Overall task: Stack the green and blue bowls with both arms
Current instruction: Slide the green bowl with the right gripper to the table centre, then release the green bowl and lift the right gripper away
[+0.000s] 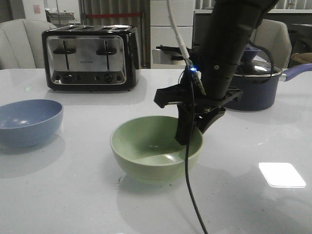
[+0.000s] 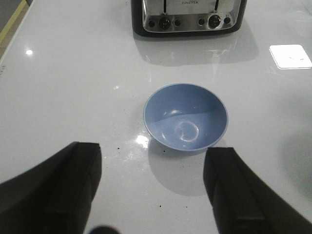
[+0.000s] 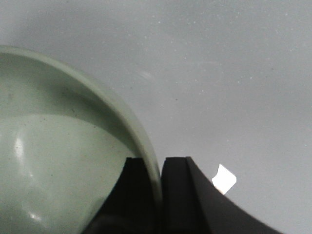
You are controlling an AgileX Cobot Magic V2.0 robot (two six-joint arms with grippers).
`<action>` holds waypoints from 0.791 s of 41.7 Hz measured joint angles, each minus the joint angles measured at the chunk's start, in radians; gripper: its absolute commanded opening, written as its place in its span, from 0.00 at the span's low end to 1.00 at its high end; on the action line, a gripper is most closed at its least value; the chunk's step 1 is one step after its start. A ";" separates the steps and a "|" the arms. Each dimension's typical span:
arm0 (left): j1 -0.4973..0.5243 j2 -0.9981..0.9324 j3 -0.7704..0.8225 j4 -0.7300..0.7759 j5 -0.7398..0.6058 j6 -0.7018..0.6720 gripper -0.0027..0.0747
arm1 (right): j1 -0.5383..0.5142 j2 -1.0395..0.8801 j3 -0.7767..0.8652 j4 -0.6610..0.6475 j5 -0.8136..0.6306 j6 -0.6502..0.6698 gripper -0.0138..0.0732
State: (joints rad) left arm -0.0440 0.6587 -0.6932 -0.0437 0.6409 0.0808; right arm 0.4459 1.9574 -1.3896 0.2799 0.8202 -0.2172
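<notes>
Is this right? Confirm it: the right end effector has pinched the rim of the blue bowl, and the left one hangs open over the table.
Not quite. The right end effector has pinched the rim of the green bowl, as the right wrist view shows. The blue bowl sits untouched below the open left end effector.

green bowl [image 3: 53, 161]: my right wrist view's edge is cutting most of it off.
blue bowl [image 1: 27, 122]: the front view's left edge is clipping it.
my left end effector [image 2: 153, 195]: its fingertips are fully in my left wrist view.
saucepan [image 1: 258, 90]: my right arm is partly hiding it.
</notes>
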 measured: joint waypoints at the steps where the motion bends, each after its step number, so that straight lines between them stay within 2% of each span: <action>1: 0.000 0.000 0.000 0.000 0.000 0.000 0.69 | 0.000 0.004 0.000 0.000 0.000 0.000 0.42; 8: 0.000 0.000 0.000 0.000 0.000 0.000 0.69 | 0.000 0.009 -0.002 0.000 -0.009 0.000 0.64; 11: 0.000 0.000 0.000 0.000 0.000 0.000 0.69 | 0.000 0.009 -0.002 0.000 -0.012 0.000 0.68; 20: 0.000 0.000 0.000 0.000 0.000 0.000 0.69 | 0.000 -0.037 -0.004 0.000 -0.029 0.000 0.68; 25: 0.000 0.000 0.000 0.000 0.000 0.000 0.69 | 0.010 -0.164 0.022 -0.007 -0.064 -0.014 0.68; 33: 0.000 0.000 0.000 0.000 0.000 0.000 0.69 | 0.072 -0.427 0.155 -0.029 -0.111 -0.045 0.68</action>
State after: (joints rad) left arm -0.0440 0.6587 -0.6932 -0.0437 0.6409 0.0808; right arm 0.5184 1.5301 -1.2347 0.2513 0.7091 -0.2624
